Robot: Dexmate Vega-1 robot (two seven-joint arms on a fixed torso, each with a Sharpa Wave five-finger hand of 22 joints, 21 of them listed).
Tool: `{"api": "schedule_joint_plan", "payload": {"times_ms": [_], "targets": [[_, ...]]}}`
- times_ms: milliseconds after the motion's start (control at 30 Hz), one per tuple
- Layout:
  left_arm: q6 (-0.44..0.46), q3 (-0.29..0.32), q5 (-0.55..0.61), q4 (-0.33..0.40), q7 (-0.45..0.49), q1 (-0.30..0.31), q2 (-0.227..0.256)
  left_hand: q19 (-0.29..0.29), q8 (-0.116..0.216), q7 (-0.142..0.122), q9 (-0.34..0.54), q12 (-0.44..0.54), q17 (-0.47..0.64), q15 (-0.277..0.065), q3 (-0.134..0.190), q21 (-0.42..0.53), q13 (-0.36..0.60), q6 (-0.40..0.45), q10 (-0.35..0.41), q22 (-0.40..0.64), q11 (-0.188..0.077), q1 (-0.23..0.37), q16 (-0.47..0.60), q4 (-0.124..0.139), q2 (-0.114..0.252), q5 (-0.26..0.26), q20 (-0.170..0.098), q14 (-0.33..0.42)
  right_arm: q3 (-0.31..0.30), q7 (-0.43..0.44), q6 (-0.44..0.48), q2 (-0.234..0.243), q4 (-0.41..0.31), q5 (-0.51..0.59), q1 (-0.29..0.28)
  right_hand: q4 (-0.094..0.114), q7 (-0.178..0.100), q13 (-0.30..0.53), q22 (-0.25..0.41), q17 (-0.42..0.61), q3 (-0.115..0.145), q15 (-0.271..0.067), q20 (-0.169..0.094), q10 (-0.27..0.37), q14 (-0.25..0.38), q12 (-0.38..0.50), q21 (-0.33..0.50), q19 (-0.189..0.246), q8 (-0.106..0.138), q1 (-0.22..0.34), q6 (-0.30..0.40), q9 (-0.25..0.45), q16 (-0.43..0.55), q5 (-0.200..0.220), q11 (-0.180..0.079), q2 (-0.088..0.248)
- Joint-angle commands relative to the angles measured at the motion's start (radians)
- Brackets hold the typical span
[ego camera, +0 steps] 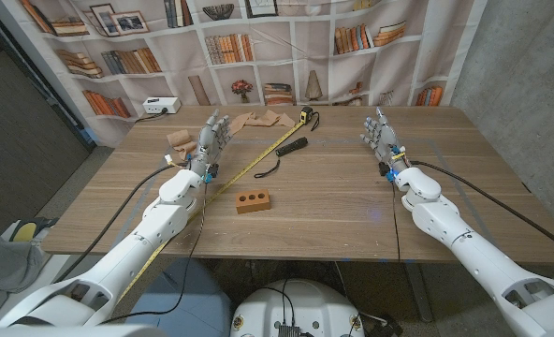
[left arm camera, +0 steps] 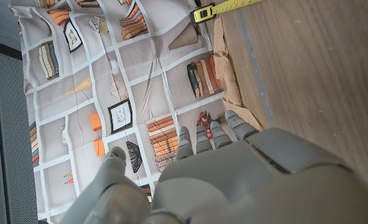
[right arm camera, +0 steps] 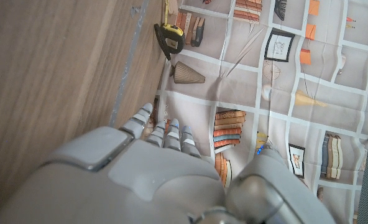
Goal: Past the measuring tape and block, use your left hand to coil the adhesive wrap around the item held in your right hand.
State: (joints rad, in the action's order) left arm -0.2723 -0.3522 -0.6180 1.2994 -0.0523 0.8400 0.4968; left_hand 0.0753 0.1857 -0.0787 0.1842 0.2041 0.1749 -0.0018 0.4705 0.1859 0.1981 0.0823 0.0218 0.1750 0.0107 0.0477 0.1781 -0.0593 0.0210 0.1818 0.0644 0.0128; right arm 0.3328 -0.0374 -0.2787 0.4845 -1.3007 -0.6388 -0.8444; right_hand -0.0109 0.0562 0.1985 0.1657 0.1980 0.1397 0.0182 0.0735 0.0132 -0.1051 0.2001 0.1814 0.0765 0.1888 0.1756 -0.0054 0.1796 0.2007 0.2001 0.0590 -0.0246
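Both hands are up over the table (ego camera: 333, 201) and neither one holds anything. The left hand (ego camera: 211, 140) stands upright at the far left of the table with its fingers spread, palm empty. The right hand (ego camera: 380, 134) mirrors it at the far right, fingers fanned wide, also empty.

The wrap (ego camera: 258, 120) lies past the left hand, a tan strip trailing loosely along the far edge, with a tan roll (ego camera: 178, 140) just beside the left hand's outer side. In the left wrist view the wrap (left arm camera: 224, 68) runs along the table's edge just beyond the fingertips (left arm camera: 216, 132), apart from them.

Between the hands sits the clutter. The tape (ego camera: 306, 115) has its yellow-and-black case near the far edge, middle of the table, and its yellow blade (ego camera: 235, 178) is pulled out in a long diagonal, running toward the near left edge and passing close beside the left forearm. The case shows in the left wrist view (left arm camera: 202, 12) and again in the right wrist view (right arm camera: 170, 38), well ahead of the right hand (right arm camera: 159, 180).

A black bar-shaped item (ego camera: 291, 147) with a thin cord looped off its end lies just right of the blade, mid-table. The block (ego camera: 253, 200), a brick with three holes in its top, sits nearer the front edge, just right of the blade, apart from both hands.

Behind the table hangs a bookshelf-printed curtain (ego camera: 286, 47), and a white box (ego camera: 161, 106) stands on the table's far left corner.
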Motion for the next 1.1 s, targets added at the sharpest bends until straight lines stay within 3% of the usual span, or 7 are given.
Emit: {"api": "schedule_joint_plan", "payload": {"times_ms": [33,633,833,933,1100], "targets": [[0.047,0.127,0.086,0.004,-0.063,0.021,-0.088,0.007,0.006,-0.009,0.003,0.007,0.005,0.003,0.007,0.006,0.005,-0.001,0.008,0.002,0.000,0.010,0.006,0.001,0.001,0.004,-0.001,0.011,-0.091,-0.063,0.064,-0.072,-0.019,0.098,-0.021,-0.002,0.008,0.002,0.003,0.005,0.007,0.001,0.001,0.000,-0.010,0.006,0.006,0.005,0.004,0.009,0.000,0.004,0.004,0.005,0.010,0.000],[0.065,0.214,0.154,0.010,-0.116,0.050,-0.142,0.005,0.006,-0.009,0.003,0.008,0.005,0.000,0.007,0.006,0.005,-0.001,0.009,0.002,-0.003,0.011,0.006,-0.001,0.002,0.004,-0.001,0.007,-0.132,-0.094,0.107,-0.104,-0.048,0.191,-0.030,-0.008,0.007,0.002,0.003,0.004,0.007,-0.009,-0.001,0.004,-0.011,0.007,0.005,0.003,0.003,0.017,-0.003,0.004,0.003,0.005,-0.001,-0.001],[0.071,0.225,0.168,0.002,-0.114,0.048,-0.156,0.005,0.006,-0.009,0.003,0.009,0.005,0.001,0.007,0.006,0.005,0.000,0.009,0.002,0.000,0.011,0.006,-0.002,0.003,0.004,-0.001,0.007,-0.130,-0.118,0.079,-0.108,-0.011,0.214,-0.009,-0.017,0.003,0.002,0.003,0.003,0.009,-0.014,-0.003,-0.003,-0.015,0.003,0.004,0.001,-0.003,0.028,-0.021,0.004,0.001,0.004,-0.007,-0.003],[0.071,0.227,0.177,0.002,-0.115,0.051,-0.159,0.005,0.006,-0.009,0.003,0.009,0.005,0.000,0.007,0.006,0.005,0.000,0.009,0.002,-0.002,0.011,0.006,-0.002,0.003,0.004,-0.001,0.006,-0.125,-0.132,0.053,-0.109,0.020,0.232,0.007,-0.034,-0.007,0.001,0.003,0.001,0.014,-0.046,-0.008,0.043,0.008,0.019,0.006,0.006,0.008,0.052,-0.002,0.004,0.009,0.002,-0.033,-0.002],[0.080,0.226,0.179,0.008,-0.125,0.057,-0.166,0.005,0.006,-0.009,0.003,0.009,0.005,0.001,0.007,0.007,0.005,0.000,0.009,0.002,0.001,0.011,0.006,-0.002,0.004,0.004,0.000,0.006,-0.129,-0.138,0.044,-0.114,0.032,0.237,0.012,-0.040,-0.007,0.001,0.003,0.000,0.019,-0.048,-0.012,0.030,0.004,0.012,0.007,0.007,0.007,0.064,-0.005,0.004,0.006,0.002,-0.035,0.003]]}}
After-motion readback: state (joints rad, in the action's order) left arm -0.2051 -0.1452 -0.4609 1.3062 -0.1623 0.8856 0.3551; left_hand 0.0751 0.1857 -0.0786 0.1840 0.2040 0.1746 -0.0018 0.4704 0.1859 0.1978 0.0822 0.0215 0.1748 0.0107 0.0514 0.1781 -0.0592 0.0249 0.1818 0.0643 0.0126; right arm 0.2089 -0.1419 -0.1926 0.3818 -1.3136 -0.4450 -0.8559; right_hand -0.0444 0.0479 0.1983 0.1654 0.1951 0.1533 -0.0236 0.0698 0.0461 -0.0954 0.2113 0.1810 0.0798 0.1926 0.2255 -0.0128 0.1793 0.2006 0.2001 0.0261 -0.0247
